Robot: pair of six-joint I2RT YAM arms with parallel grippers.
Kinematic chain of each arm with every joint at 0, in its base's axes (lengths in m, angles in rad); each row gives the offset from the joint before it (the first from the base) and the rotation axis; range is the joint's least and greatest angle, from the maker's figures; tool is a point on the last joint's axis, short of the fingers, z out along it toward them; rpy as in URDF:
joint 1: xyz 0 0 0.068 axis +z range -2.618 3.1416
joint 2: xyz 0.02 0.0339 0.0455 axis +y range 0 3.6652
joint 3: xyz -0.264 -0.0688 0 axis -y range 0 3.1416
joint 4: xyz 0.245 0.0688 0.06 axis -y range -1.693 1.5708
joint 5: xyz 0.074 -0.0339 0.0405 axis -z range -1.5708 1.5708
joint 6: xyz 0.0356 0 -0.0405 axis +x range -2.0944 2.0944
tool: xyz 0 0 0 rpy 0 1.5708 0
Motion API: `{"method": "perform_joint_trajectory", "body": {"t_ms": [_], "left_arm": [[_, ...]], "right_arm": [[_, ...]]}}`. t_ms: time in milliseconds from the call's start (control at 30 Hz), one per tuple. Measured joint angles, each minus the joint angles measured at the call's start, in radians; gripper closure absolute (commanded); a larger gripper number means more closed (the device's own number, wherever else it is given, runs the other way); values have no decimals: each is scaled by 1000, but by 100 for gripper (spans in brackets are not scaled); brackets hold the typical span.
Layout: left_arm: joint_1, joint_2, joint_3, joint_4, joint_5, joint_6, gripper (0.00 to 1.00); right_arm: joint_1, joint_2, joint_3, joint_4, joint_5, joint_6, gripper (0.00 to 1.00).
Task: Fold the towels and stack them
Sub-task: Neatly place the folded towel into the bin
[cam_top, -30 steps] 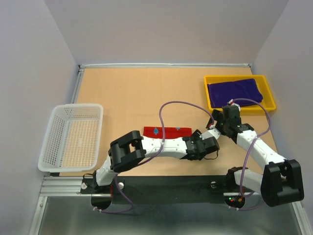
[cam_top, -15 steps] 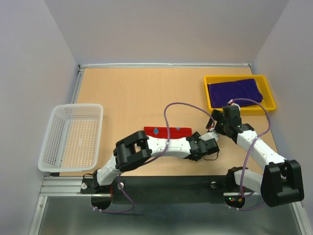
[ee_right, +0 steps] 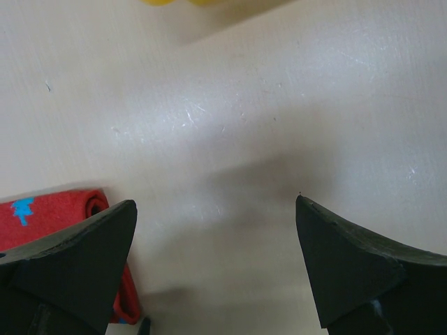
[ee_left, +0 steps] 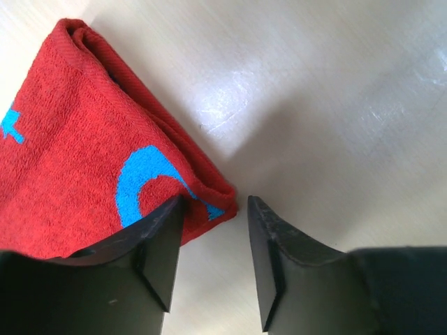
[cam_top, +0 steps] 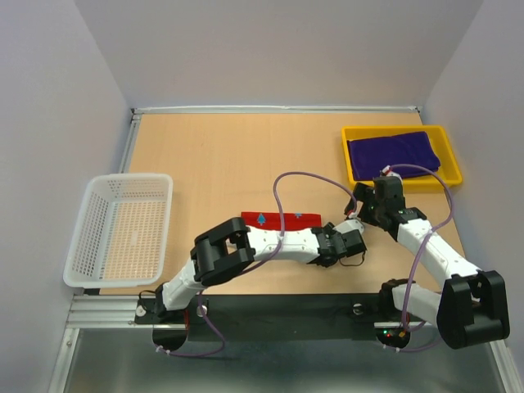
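A folded red towel with light-blue marks lies on the table in front of the arms. In the left wrist view its near corner lies at the tips of my left gripper. The jaws stand partly open, one finger over the towel's edge and the other over bare table. A purple towel lies folded in the yellow tray. My right gripper hovers wide open over bare table, right of the red towel, holding nothing.
A white mesh basket stands at the left edge of the table. The yellow tray shows as a blur at the top of the right wrist view. The two wrists are close together near the red towel's right end.
The left jaws have narrowed around the red towel's corner. The left arm's elbow has shifted slightly right. The right arm has barely moved.
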Motion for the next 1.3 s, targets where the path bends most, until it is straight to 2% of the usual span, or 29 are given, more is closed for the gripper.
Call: {"method": "perform_joint_trajectory", "body": {"t_ms": [100, 233, 333, 467, 633, 900, 1300], "left_arm": [[6, 0, -5, 14, 14, -3, 77], [18, -8, -31, 53, 26, -2, 93], [32, -28, -63, 82, 34, -3, 100], [55, -62, -114, 122, 56, -10, 100], [71, -118, -178, 159, 95, -23, 100], [110, -174, -210, 175, 113, -52, 100], [138, -248, -227, 202, 113, -72, 100]], "right_arm": [[0, -1, 0, 0, -11, -2, 0], [0, -1, 0, 1, -63, -3, 0], [0, -1, -9, 8, -115, -2, 0], [0, -1, -27, 16, -184, 12, 0], [-1, 18, -72, 105, -318, 86, 0], [-1, 112, -155, 304, -541, 259, 0], [4, 234, -248, 641, -729, 447, 1]]}}
